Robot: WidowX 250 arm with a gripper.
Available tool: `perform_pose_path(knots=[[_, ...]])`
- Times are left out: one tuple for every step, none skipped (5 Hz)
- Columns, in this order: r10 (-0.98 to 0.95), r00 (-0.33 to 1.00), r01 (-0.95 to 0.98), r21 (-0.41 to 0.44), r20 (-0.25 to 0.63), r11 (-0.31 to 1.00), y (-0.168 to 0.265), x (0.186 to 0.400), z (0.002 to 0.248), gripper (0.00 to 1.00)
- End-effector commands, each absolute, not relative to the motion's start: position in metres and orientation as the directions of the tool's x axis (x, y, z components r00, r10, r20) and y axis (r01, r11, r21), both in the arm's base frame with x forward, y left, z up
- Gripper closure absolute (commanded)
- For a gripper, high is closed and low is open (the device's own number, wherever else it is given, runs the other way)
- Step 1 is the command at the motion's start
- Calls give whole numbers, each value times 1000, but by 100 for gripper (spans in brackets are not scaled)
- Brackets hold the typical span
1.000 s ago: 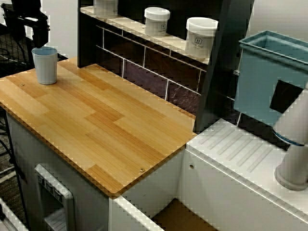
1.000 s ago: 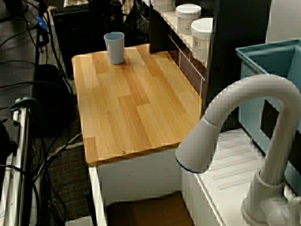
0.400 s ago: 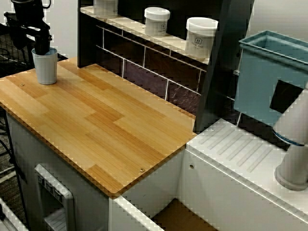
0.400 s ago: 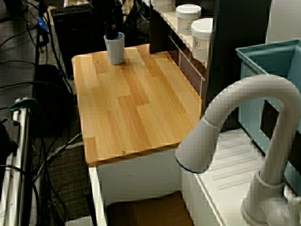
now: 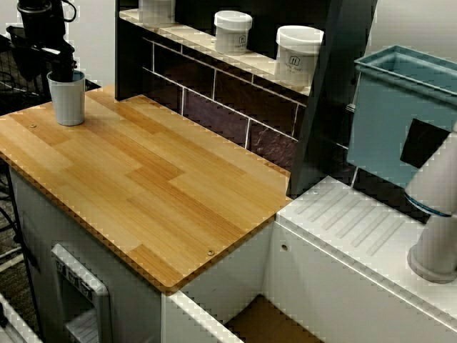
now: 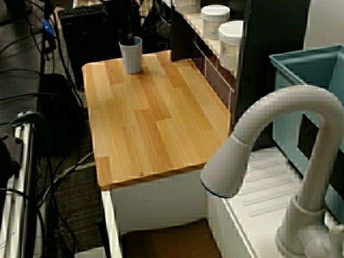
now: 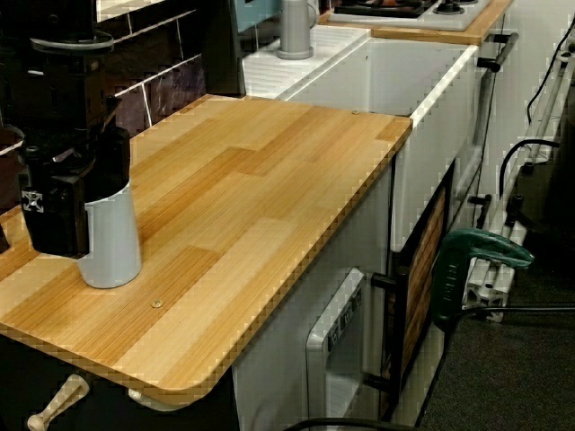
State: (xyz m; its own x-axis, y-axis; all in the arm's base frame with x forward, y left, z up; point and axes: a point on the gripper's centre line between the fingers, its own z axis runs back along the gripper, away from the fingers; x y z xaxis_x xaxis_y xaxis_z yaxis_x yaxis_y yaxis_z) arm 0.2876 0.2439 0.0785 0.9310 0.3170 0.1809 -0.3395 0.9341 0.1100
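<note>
Gripper (image 5: 60, 70) at cup (image 5: 69, 104) rim, far corner of wooden counter (image 5: 150, 179).
Cup upright; one finger dips inside, apparently straddling the thin wall for a rim hold. Jaws pinched or slack: cannot tell.

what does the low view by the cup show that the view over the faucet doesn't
Only the low view by the cup: the gripper with a finger down the outside of the cup, and a stove beyond the sink. Only the view over the faucet: white jars, faucet spout. Both: cup upright on the wooden counter, gripper at its rim.
</note>
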Motion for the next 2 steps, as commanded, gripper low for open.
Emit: perform_pose_path(knots=[[327,923,-354,115,202,928,246,289,88,100],[330,921,-358,112,206,927,244,291,89,100]])
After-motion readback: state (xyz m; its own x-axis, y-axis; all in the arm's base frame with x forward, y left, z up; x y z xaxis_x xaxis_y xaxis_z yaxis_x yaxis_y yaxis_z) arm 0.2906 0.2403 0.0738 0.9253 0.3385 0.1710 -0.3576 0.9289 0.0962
